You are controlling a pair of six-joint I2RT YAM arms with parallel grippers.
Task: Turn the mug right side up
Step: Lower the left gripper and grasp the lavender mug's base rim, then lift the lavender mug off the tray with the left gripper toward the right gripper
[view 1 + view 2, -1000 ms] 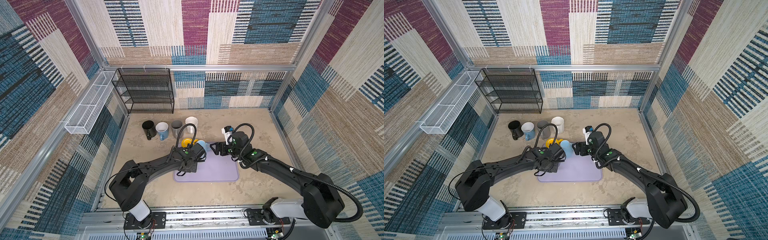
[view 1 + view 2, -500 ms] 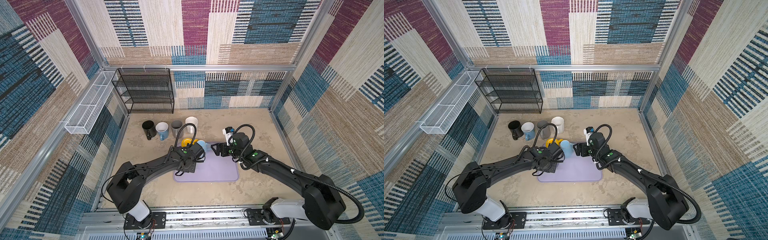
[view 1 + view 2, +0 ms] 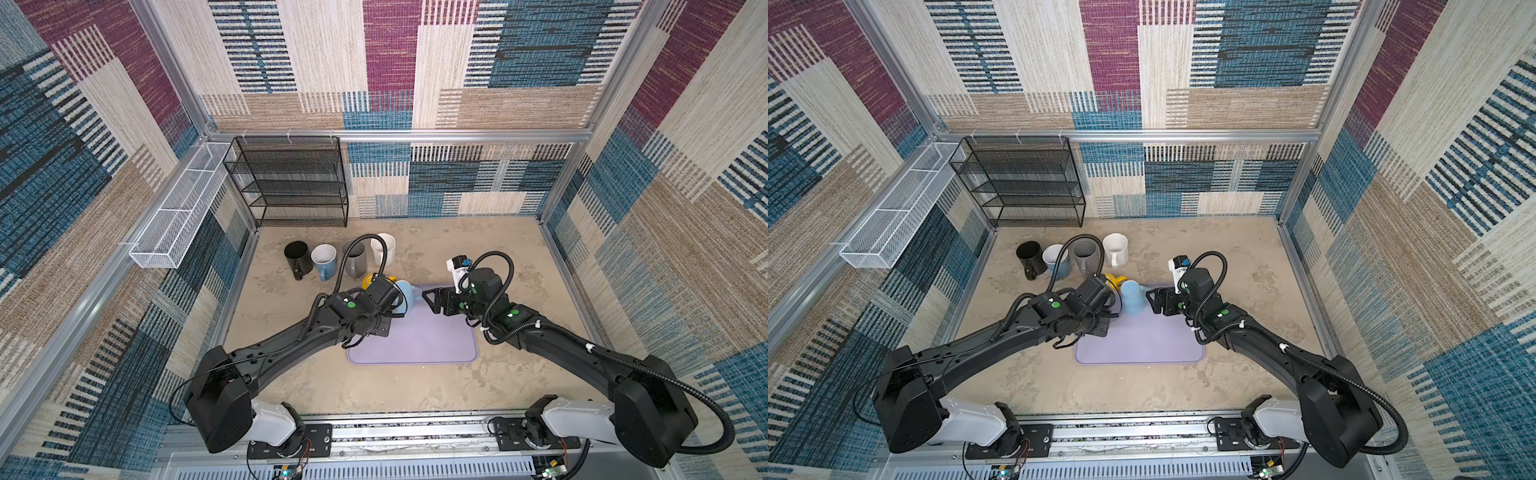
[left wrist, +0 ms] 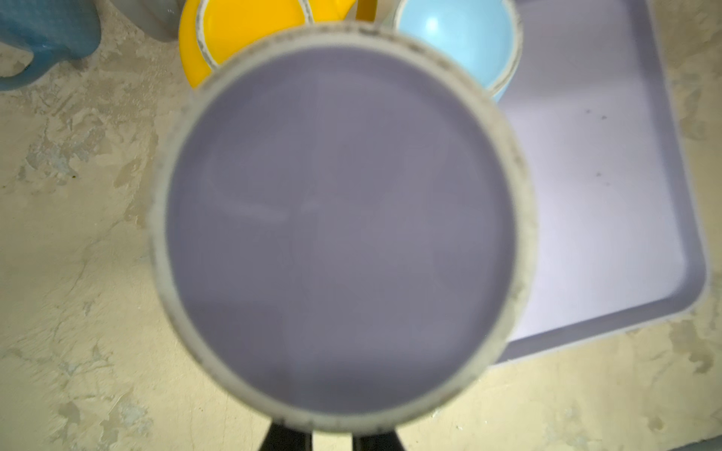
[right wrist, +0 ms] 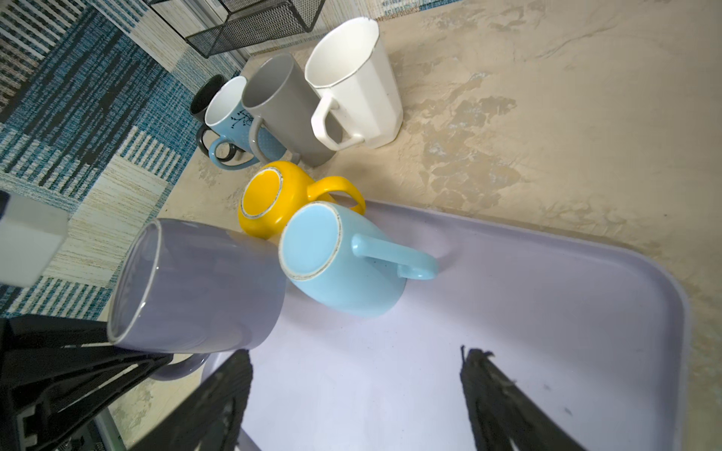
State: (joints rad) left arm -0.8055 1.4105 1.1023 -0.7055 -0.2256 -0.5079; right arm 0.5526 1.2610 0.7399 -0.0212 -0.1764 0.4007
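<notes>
A lavender mug (image 5: 195, 285) hangs tipped on its side over the left edge of the lavender tray (image 5: 547, 312). My left gripper (image 4: 332, 439) is shut on its handle (image 5: 181, 365). Its round base (image 4: 344, 234) fills the left wrist view. In both top views my left wrist (image 3: 365, 316) hides this mug. My right gripper (image 5: 357, 353) stands open and empty over the tray, just right of the mug, and shows in a top view (image 3: 428, 299). A light blue mug (image 5: 340, 265) and a yellow mug (image 5: 269, 195) stand upside down at the tray's far left corner.
Behind the tray stands a row of upright mugs: black (image 3: 298, 257), blue and white (image 3: 324, 259), grey (image 3: 355, 257) and white (image 3: 384, 249). A black wire rack (image 3: 291, 183) stands at the back left wall, and a white wire basket (image 3: 178, 208) hangs on the left wall.
My left gripper has risen with the lavender mug, uncovering more of the light blue mug. The right gripper has barely moved.
</notes>
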